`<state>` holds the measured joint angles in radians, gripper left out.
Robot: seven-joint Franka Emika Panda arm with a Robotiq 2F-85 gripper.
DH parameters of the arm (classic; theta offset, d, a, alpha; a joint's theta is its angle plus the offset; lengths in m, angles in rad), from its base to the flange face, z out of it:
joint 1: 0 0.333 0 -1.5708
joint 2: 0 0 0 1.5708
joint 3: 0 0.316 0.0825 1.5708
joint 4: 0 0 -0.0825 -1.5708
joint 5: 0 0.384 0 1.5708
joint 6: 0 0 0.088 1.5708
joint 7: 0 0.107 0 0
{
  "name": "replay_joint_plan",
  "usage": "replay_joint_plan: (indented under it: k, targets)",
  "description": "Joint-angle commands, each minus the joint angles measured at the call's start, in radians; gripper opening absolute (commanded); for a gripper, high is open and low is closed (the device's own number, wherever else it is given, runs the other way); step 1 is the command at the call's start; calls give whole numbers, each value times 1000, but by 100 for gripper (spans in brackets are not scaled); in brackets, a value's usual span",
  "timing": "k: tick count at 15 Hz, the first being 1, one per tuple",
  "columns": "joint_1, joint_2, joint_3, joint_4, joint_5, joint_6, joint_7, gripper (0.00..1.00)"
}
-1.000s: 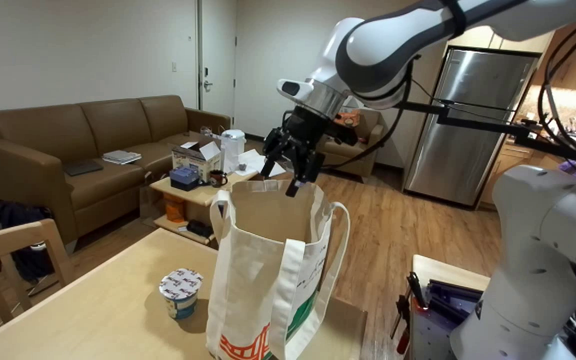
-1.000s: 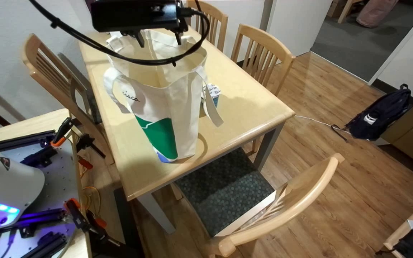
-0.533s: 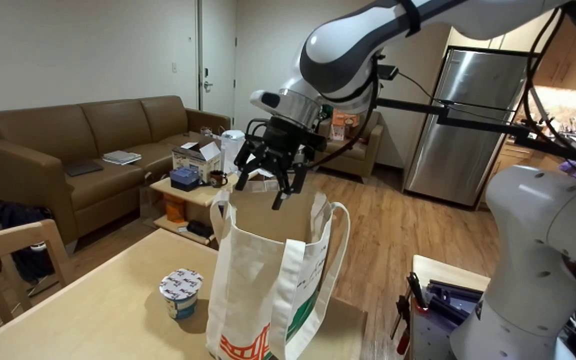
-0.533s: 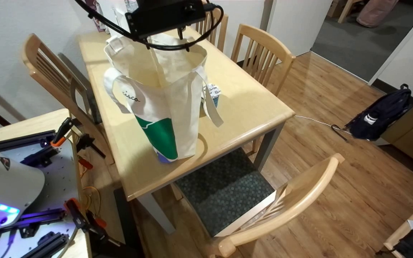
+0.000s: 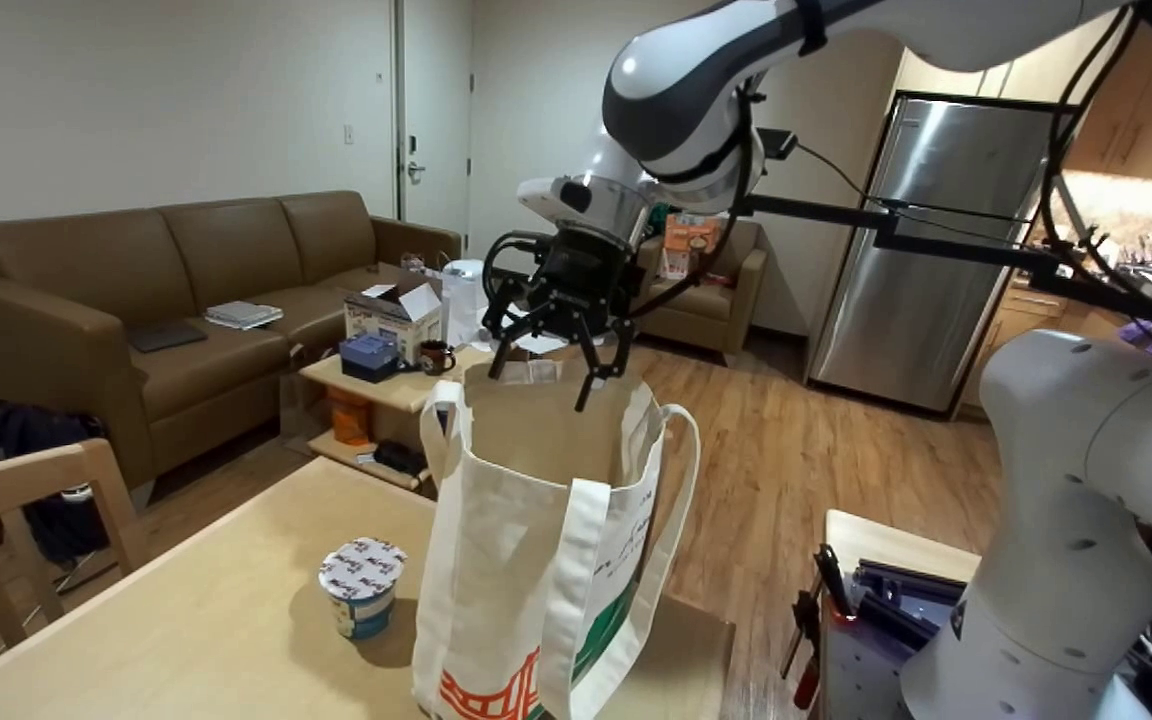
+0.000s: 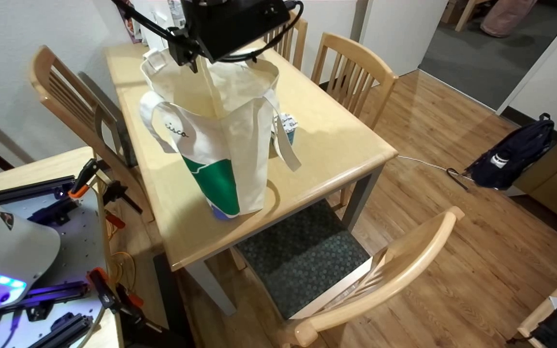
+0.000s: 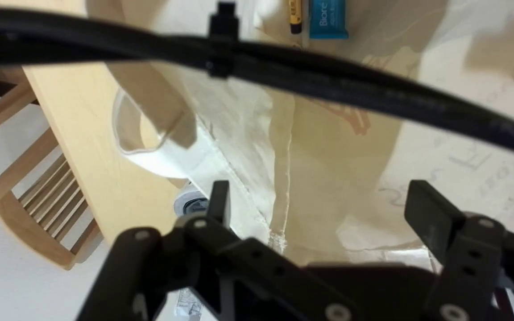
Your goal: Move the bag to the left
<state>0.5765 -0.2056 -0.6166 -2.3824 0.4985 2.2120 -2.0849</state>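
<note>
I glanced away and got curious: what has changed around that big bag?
In an exterior view, the open gripper moved left and slightly down at the top of the bag, and turned. Nothing was grasped or released. The bag and lidded cup stayed put.

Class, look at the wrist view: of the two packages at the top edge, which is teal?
The wider package, on the right, lettered Biore; the narrow package to its left is yellow with a dark end.
</note>
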Motion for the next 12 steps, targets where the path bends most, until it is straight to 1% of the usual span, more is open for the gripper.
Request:
replay_joint_plan:
  k: [1, 5, 6, 7, 8, 9, 10, 12]
  targets:
    - [-186, 24, 181, 4, 44, -19, -30, 100]
    - [-200, 29, 197, 3, 43, -19, -30, 100]
    - [-203, 27, 203, -9, 40, -6, 1, 100]
    - [-230, 28, 234, -10, 42, -8, 29, 100]
    - [-273, 27, 283, -6, 36, -30, 70, 100]
    - [-316, 31, 329, 7, 2, -44, 120, 100]
    - [-352, 33, 368, 36, -42, -87, 165, 100]
    - [-405, 34, 421, 78, -86, -159, 211, 100]
